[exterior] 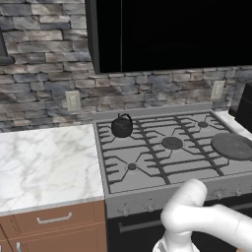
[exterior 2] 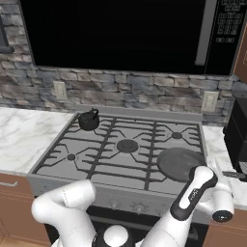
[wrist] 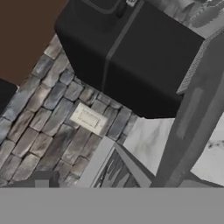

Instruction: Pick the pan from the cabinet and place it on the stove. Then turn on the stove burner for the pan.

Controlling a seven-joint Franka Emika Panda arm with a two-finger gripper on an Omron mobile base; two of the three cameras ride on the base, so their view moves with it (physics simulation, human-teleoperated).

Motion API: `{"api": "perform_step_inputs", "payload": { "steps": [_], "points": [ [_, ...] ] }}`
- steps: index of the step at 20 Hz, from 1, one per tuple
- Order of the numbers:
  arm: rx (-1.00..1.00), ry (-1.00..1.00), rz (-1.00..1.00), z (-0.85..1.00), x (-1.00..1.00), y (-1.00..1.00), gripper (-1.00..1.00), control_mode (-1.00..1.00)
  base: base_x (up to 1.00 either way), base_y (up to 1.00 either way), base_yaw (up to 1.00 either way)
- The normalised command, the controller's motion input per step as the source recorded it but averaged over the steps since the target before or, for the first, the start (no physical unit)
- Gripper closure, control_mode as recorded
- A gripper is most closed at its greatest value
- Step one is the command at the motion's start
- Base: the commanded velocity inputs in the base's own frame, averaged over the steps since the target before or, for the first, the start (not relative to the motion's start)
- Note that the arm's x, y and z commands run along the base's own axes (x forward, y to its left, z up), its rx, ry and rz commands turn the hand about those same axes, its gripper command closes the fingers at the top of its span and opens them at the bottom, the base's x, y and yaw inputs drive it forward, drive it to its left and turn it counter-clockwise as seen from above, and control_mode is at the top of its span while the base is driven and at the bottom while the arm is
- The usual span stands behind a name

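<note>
The dark-grey pan (exterior: pixel 231 146) (exterior 2: pixel 179 163) lies flat on the front right burner of the grey stove (exterior: pixel 147 147) (exterior 2: pixel 96 159). Its handle (exterior 2: pixel 230 174) reaches right over the marble counter, and in the hand view it runs as a long grey bar (wrist: pixel 192 113) from the upper right down to the bottom middle. My arm's wrist (exterior 2: pixel 214 195) hangs just in front of the pan by the stove's front right corner, and the fingers are hidden behind it. A strip of the reddish-brown cabinet (exterior 2: pixel 242 53) shows at the upper right.
A small black kettle (exterior: pixel 121 126) (exterior 2: pixel 89 120) stands on the back left burner. A black microwave (exterior: pixel 172 34) (exterior 2: pixel 120 34) hangs above the stove. A black appliance (exterior 2: pixel 239 135) (wrist: pixel 131 57) stands on the counter right of the stove. Knobs (exterior 2: pixel 140 208) line the stove's front.
</note>
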Motion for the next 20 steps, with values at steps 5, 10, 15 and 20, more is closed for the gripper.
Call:
{"api": "perform_step_inputs", "payload": {
  "steps": [5, 10, 15, 20],
  "points": [
    [0.00, 0.24, -0.05, 0.00, -0.01, -0.01, -1.00, -1.00, 0.00, 0.00, 0.00],
    [0.00, 0.23, -0.03, 0.00, 0.00, -0.05, -1.00, -1.00, 0.00, 0.00, 0.00],
    [0.00, 0.17, -0.02, 0.00, 0.00, -0.05, -1.00, -1.00, 0.00, 0.00, 0.00],
    [0.03, 0.02, -0.01, 0.00, -0.03, -0.02, -1.00, -1.00, 0.00, 0.00, 0.00]
  ]
}}
